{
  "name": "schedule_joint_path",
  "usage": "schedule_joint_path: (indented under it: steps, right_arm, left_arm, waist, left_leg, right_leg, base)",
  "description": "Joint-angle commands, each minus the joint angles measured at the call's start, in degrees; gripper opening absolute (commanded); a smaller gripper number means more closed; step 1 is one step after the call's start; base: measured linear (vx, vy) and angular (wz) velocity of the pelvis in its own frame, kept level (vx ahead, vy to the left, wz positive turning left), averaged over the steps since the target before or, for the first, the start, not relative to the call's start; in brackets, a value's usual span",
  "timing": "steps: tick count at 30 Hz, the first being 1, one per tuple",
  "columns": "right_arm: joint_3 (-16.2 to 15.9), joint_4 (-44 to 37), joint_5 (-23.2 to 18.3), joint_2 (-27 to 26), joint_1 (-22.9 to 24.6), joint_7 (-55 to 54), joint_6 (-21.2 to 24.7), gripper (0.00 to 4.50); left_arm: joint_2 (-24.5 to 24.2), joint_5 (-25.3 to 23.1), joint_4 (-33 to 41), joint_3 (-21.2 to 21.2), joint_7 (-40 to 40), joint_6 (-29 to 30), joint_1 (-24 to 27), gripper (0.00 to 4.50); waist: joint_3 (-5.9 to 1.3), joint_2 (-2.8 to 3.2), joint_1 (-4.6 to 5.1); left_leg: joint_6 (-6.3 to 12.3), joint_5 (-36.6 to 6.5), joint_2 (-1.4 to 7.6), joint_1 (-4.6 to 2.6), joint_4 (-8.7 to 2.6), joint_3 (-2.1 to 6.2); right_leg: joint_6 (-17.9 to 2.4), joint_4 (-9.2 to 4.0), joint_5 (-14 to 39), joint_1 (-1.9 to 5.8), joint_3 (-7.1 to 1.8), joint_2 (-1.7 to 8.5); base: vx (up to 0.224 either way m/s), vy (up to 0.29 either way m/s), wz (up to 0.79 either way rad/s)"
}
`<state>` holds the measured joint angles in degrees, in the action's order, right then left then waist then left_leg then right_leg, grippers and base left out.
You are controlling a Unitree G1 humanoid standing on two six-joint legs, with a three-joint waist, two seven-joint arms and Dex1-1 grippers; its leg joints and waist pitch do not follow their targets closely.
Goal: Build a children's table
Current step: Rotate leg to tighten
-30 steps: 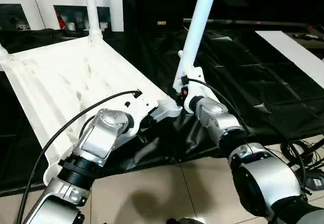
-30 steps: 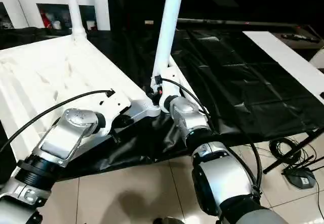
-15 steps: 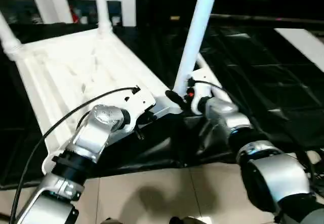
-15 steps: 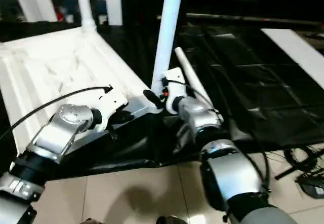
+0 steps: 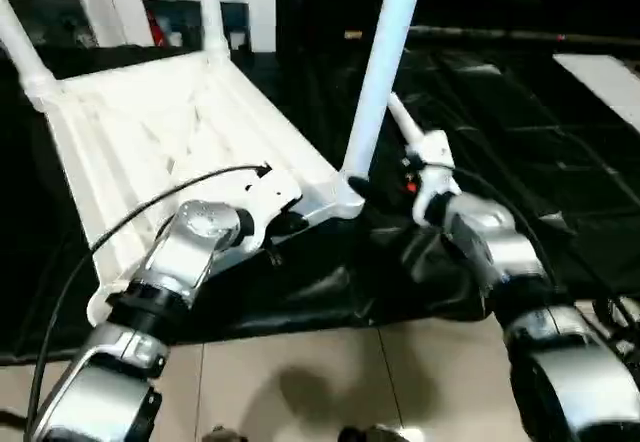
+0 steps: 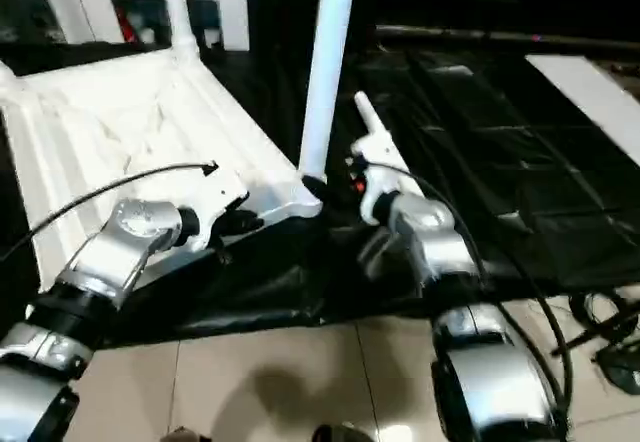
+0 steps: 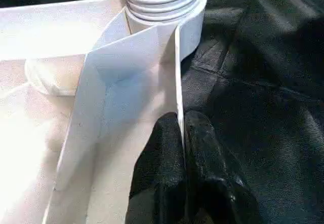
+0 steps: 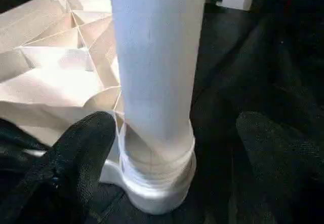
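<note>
Tabletop point(image 5: 150, 132), white and ribbed underneath, is seen upside down on black sheeting point(image 5: 520, 152) in the eye views, tapered legs point(image 5: 385, 62) standing in its corner sockets; no writing is legible. In the left wrist view, the left hand point(image 7: 182, 133) is clamped on the tabletop's edge rib beside a socket point(image 7: 167, 6). In the right wrist view, the right hand point(image 8: 172, 153) is spread wide around the near leg's base.

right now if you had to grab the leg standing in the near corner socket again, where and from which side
Grip the near leg low on its smooth round shaft, just above the threaded base, probably from the black-sheet side where the right gripper now sits with its fingers apart on either side of the leg. The tabletop and the left gripper, shut on its rim, block the other side.
</note>
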<state>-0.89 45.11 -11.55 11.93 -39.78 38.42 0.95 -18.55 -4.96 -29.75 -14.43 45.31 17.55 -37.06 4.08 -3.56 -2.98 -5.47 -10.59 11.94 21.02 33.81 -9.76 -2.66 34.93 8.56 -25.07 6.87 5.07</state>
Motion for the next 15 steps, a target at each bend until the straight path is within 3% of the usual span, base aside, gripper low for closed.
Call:
schedule_joint_path:
  steps: [1, 2, 4, 5, 6, 9, 13, 14, 15]
  right_arm:
    - [1.99, -7.54, -1.67, 1.28, 3.03, -0.71, 2.71, 4.26]
    - [2.96, -16.46, -3.63, 1.77, 8.73, -0.81, 7.25, 4.26]
    - [3.33, -19.02, -4.17, 1.80, 10.83, -1.31, 8.66, 4.26]
    - [3.49, -20.84, -4.42, 1.82, 12.22, -1.74, 9.70, 4.26]
    - [3.70, -21.64, -4.10, 1.67, 13.35, -2.80, 9.94, 4.26]
    - [3.79, -23.10, -2.93, 1.38, 15.73, -6.25, 10.20, 4.26]
    - [3.77, -26.24, -2.08, 1.03, 17.36, -8.68, 12.11, 4.26]
    - [3.70, -26.78, -1.73, 0.98, 17.42, -9.08, 12.43, 4.26]
    - [3.70, -27.62, -1.63, 0.94, 17.54, -9.43, 13.24, 4.26]
  left_arm:
    - [0.29, -0.80, -2.22, 1.50, -3.86, -3.24, -2.15, 0.00]
    - [0.72, -1.58, -4.14, 1.63, -6.13, -4.69, -2.51, 0.00]
    - [0.85, -1.68, -4.46, 1.65, -6.48, -5.10, -2.60, 0.00]
    - [0.93, -1.62, -5.01, 1.66, -6.48, -5.81, -2.80, 0.00]
    - [1.14, -1.45, -5.40, 1.88, -6.79, -6.17, -2.95, 0.00]
    - [1.63, -1.04, -7.14, 2.31, -7.47, -6.81, -3.59, 0.00]
    - [1.90, -1.10, -8.91, 2.36, -7.50, -8.25, -4.31, 0.00]
    - [1.98, -1.07, -9.40, 2.45, -7.45, -8.26, -4.56, 0.00]
    - [1.95, -1.19, -10.03, 2.33, -7.51, -8.74, -4.86, 0.00]
  waist:
    - [-4.82, 0.97, -0.24]
    - [-4.70, 1.18, -0.58]
    - [-4.81, 1.06, -0.77]
    - [-4.90, 0.80, -0.60]
    - [-4.94, 1.04, -0.64]
    - [-4.75, 1.02, -0.40]
    - [-4.73, 0.95, -0.54]
    - [-4.54, 0.63, -0.85]
    - [-4.84, 1.19, -0.49]
  left_leg:
    - [2.71, -9.76, 1.10, -0.11, -3.48, -0.02]
    - [2.91, -9.32, 0.82, -0.27, -3.37, -0.18]
    - [3.24, -9.32, 1.22, -0.52, -3.50, 0.03]
    - [3.21, -9.05, 0.96, 0.07, -3.54, 0.13]
    - [2.86, -8.91, 0.84, 0.29, -3.49, 0.19]
    - [2.57, -9.95, 0.64, -0.12, -3.34, -0.04]
    - [2.53, -10.44, 0.57, -0.09, -3.32, -0.03]
    - [3.60, -10.12, 0.23, 1.80, -3.89, 1.38]
    - [5.36, -9.02, 0.48, 2.08, -3.74, 2.21]
  right_leg:
    - [-8.67, -4.36, 14.61, 4.74, -3.50, 3.16]
    - [-6.81, -5.00, 15.10, 4.85, -3.54, 2.81]
    - [-6.80, -4.61, 13.74, 4.63, -3.63, 2.89]
    - [-6.56, -4.43, 14.19, 5.11, -3.43, 2.87]
    - [-5.94, -4.74, 15.91, 5.22, -3.35, 3.01]
    - [-5.51, -5.40, 19.20, 4.51, -3.31, 2.88]
    - [-4.37, -5.63, 21.38, 4.50, -3.20, 2.88]
    - [-4.50, -4.71, 21.25, 5.95, -2.03, 3.82]
    - [-4.52, -4.90, 20.55, 6.03, -1.31, 4.46]
  base:
    - [0.000, 0.000, 0.00]
    - [0.000, 0.000, 0.00]
    - [0.000, 0.000, 0.00]
    - [0.000, 0.000, 0.00]
    - [0.000, 0.000, 0.00]
    - [0.000, 0.000, 0.00]
    - [0.000, 0.000, 0.00]
    - [0.000, 0.000, 0.00]
    - [0.000, 0.000, 0.00]
